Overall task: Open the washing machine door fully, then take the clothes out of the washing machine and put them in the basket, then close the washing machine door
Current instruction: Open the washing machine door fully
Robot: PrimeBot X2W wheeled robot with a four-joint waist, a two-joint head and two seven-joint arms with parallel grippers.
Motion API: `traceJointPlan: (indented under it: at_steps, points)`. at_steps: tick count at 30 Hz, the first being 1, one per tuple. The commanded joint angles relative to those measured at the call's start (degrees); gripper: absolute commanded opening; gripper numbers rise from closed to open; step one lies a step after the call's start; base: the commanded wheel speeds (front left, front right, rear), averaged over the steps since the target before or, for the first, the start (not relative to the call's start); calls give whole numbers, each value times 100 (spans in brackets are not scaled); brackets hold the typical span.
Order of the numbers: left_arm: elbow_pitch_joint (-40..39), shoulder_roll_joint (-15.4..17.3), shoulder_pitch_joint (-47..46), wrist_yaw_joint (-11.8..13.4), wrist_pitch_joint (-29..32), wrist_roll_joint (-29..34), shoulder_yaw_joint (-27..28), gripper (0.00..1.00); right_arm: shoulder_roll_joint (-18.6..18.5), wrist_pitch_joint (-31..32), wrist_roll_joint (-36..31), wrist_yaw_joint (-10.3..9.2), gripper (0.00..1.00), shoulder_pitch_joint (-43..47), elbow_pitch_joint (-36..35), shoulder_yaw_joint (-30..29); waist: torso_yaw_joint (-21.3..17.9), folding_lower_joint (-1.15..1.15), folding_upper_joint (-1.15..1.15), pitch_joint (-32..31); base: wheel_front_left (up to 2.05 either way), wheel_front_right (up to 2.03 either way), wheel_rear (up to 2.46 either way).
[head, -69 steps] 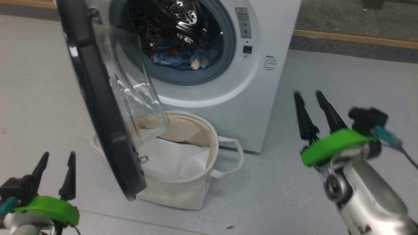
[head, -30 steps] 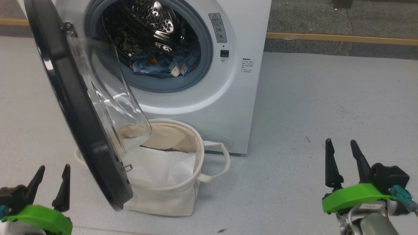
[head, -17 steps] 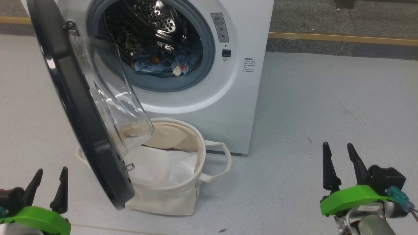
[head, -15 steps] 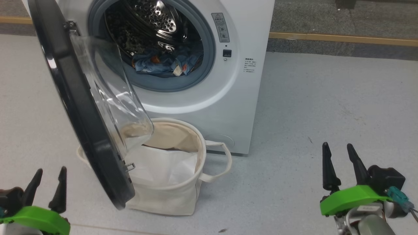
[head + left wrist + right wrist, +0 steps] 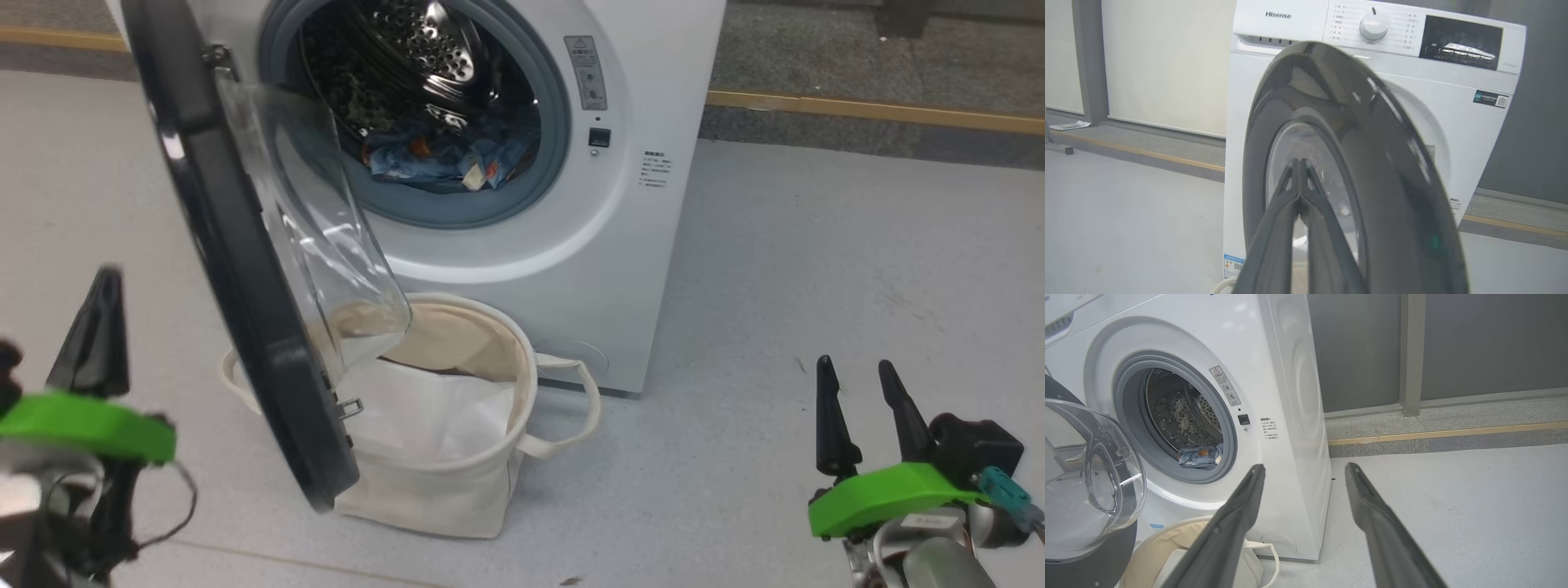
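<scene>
The washing machine (image 5: 571,245) stands with its door (image 5: 245,269) swung out edge-on toward me, the glass bowl facing right. Blue clothes (image 5: 449,159) lie at the bottom of the steel drum, also seen in the right wrist view as clothes (image 5: 1200,455). The cream basket (image 5: 490,490) sits on the floor under the door. My left gripper (image 5: 106,282) is raised at the lower left, outside the door's black rim, shut and empty. In its wrist view the left gripper (image 5: 1300,161) points at the door's (image 5: 1355,134) outer face. My right gripper (image 5: 855,366) is open at the lower right, far from the machine.
A flat white sheet (image 5: 424,408) lies inside the basket. Grey floor (image 5: 816,245) stretches to the right of the machine. A wooden strip (image 5: 882,110) runs along the far floor edge, and a grey wall (image 5: 1412,343) stands behind it.
My left gripper has closed its fingers and risen beside the door's outer side. The head camera has shifted, sliding the whole picture right. The right gripper has stayed low and open.
</scene>
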Motion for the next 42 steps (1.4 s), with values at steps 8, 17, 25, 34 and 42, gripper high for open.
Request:
traceJointPlan:
  at_steps: [8,17,25,34,42]
  points:
    - [-3254,-137,-437,905,1872,505,-830,0,-92,-71,-12,5,100,-67,-228,10,271,0,0,-32,0,0,0]
    - [-3713,-1103,-247,1328,2614,679,-2134,0,-59,-71,-15,5,100,-99,-248,54,331,0,0,73,0,0,0]
    - [-2733,-1588,-75,1375,2119,654,-2445,0,8,-71,42,5,100,-163,-275,112,367,0,0,211,0,0,0]
    - [-1239,-1705,-330,1177,886,553,-2109,0,46,-71,113,5,100,-226,-257,152,565,0,0,314,0,0,0]
    - [-285,-1633,-687,1076,210,426,-1729,0,80,-71,141,5,100,-274,-289,175,806,0,0,337,0,0,0]
